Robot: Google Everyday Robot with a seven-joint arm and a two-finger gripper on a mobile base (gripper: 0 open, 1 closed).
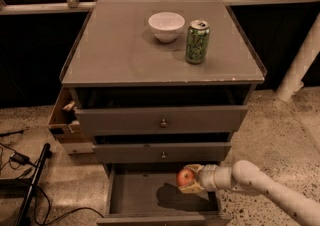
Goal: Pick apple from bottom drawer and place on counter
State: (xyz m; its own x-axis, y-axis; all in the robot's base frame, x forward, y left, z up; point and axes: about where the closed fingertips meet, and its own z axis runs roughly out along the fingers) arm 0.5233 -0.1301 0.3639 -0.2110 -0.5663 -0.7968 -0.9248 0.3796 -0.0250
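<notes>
The red apple (185, 177) with yellowish patches is held in my gripper (189, 179), lifted above the floor of the open bottom drawer (135, 195); its shadow falls on the drawer floor below. My white arm reaches in from the lower right. The fingers are closed around the apple. The counter (120, 45) is the grey top of the cabinet, well above the gripper.
A white bowl (166, 26) and a green soda can (197, 41) stand near the counter's middle, the can right of centre and nearer the front. The two upper drawers with knobs (163, 123) are slightly open. A cardboard box (64, 115) sits left of the cabinet. Cables lie on the floor at left.
</notes>
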